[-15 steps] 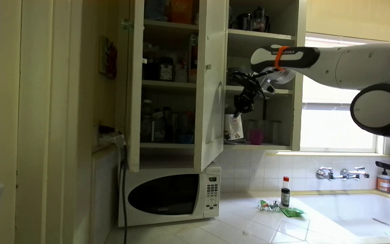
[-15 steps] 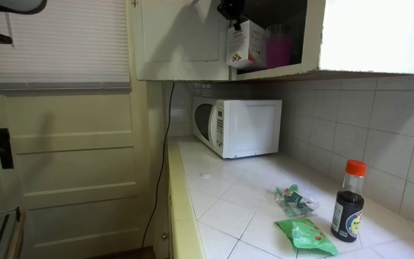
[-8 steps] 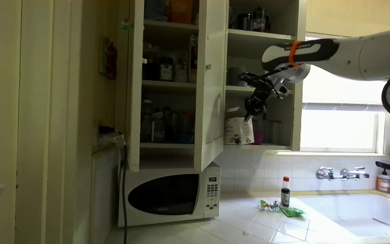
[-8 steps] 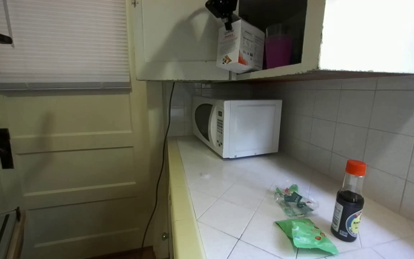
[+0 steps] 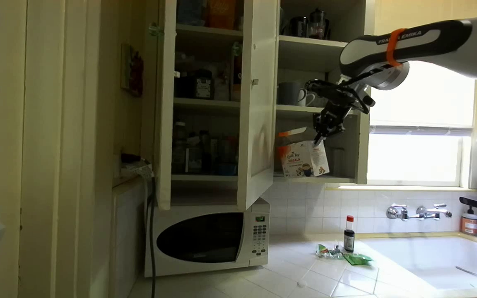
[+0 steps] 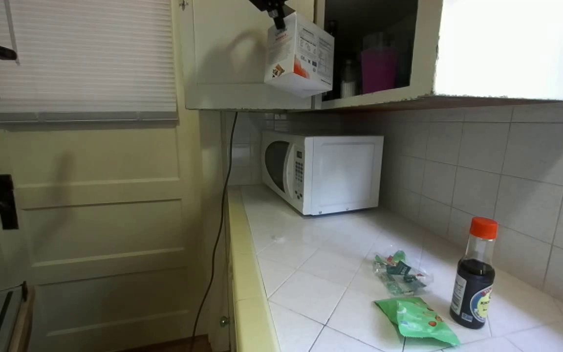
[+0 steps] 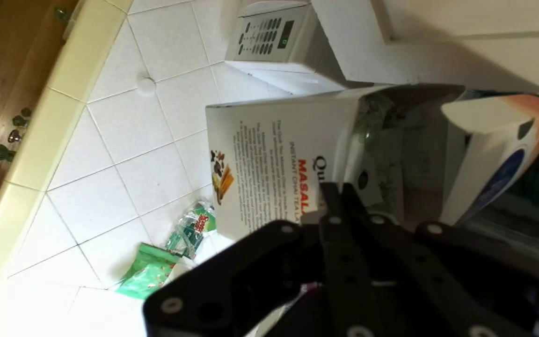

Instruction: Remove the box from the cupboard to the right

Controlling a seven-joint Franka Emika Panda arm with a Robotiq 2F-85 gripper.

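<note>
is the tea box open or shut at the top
Open: in the wrist view, the top flap stands away from the opening of the box, baring part of the inside; the contents are too unclear to name.

Kitchen, white microwave (image 5: 207, 241) on tiled counter (image 6: 306, 283), sink (image 5: 420, 260), wall taps (image 5: 424, 212), cupboard (image 5: 260, 128) with mugs (image 5: 290, 93)

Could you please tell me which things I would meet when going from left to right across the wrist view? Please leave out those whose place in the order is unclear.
Wooden floor, yellow tiled counter edge, green printed packet, clear plastic wrapper, masala chai tea box.
</note>
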